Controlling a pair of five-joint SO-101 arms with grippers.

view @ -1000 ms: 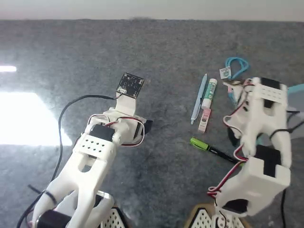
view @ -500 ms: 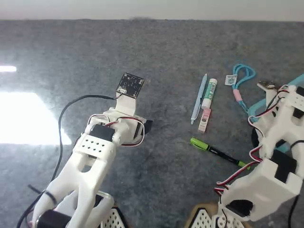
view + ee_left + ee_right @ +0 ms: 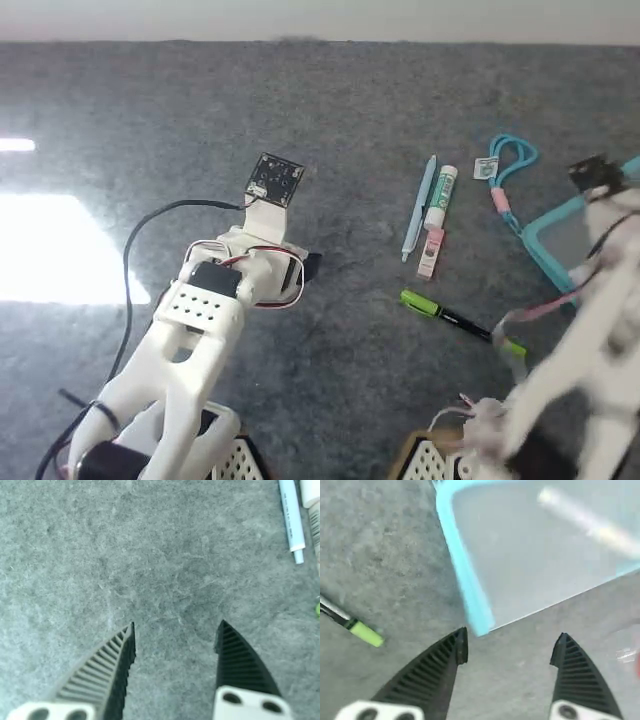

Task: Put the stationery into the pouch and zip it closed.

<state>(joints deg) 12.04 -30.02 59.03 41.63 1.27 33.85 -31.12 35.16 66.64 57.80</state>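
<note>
A clear pouch with a teal border [image 3: 566, 243] lies at the table's right edge, its teal strap [image 3: 510, 160] looped beside it. A blue pen [image 3: 418, 205], a white glue stick [image 3: 440, 195] and a pink eraser [image 3: 431, 252] lie side by side in the middle right. A green marker [image 3: 455, 320] lies nearer the front. My right gripper [image 3: 513, 636] is open, just off the pouch's [image 3: 545, 555] near corner, with the marker's green end [image 3: 365, 632] off to one side. A pale stick shape [image 3: 585, 522] shows on the pouch. My left gripper [image 3: 176, 627] is open over bare mat, with the pen [image 3: 291, 517] farther off.
The grey mat [image 3: 330, 110] covers the table to its far edge. The left arm [image 3: 235, 290] stands at the front left with a black cable [image 3: 135, 250] looping beside it. The blurred right arm [image 3: 590, 340] stands at the front right by the pouch.
The right arm has swung right, away from the pens toward the pouch, uncovering the teal strap. The left arm has kept still.
</note>
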